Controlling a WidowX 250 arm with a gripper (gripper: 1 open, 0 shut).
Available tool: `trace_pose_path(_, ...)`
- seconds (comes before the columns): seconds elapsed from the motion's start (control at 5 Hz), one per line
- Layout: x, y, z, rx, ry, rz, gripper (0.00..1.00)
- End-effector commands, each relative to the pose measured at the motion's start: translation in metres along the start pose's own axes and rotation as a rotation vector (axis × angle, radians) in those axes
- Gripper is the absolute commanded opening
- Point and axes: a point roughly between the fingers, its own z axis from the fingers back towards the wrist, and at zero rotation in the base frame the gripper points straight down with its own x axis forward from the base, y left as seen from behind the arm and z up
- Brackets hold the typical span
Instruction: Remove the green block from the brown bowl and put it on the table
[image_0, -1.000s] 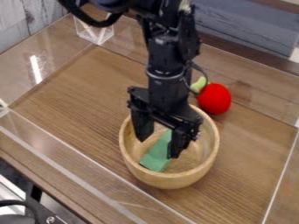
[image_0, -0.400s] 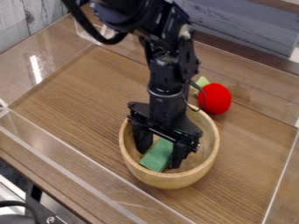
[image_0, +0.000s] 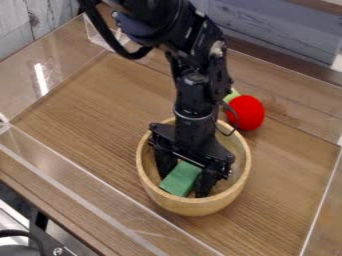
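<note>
The gripper (image_0: 185, 172) is lowered straight down into the brown bowl (image_0: 160, 196), its jaws spread wide with one finger on each side of the green block (image_0: 178, 180). The block is seen inside the bowl, tilted against the inner wall rather than lying flat, which is likely why it is straddled from above across its narrow width. Nothing is clamped yet; a gap is visible between the fingers and the block.

The bowl's thick rim closely surrounds the fingers, so little room is left for sideways correction. Behind the arm, a red toy (image_0: 246, 112) rests on the table (image_0: 80, 110), apart from the bowl. Low clear walls (image_0: 54, 55) border the table, and bare surface is available left of the bowl for setting the block down.
</note>
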Motion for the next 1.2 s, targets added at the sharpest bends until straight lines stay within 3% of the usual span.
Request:
trace_pose_path(0.0, 0.003, 0.002, 0.003, 0.005, -0.016, 0.010, 1.00)
trace_pose_path(0.2, 0.005, 0.006, 0.004, 0.008, -0.022, 0.030, 1.00)
trace_pose_path(0.6, -0.012, 0.019, 0.008, 0.016, -0.026, -0.024, 1.00)
trace_pose_path(1.0, -0.014, 0.005, 0.012, 0.034, -0.024, 0.030, 1.00)
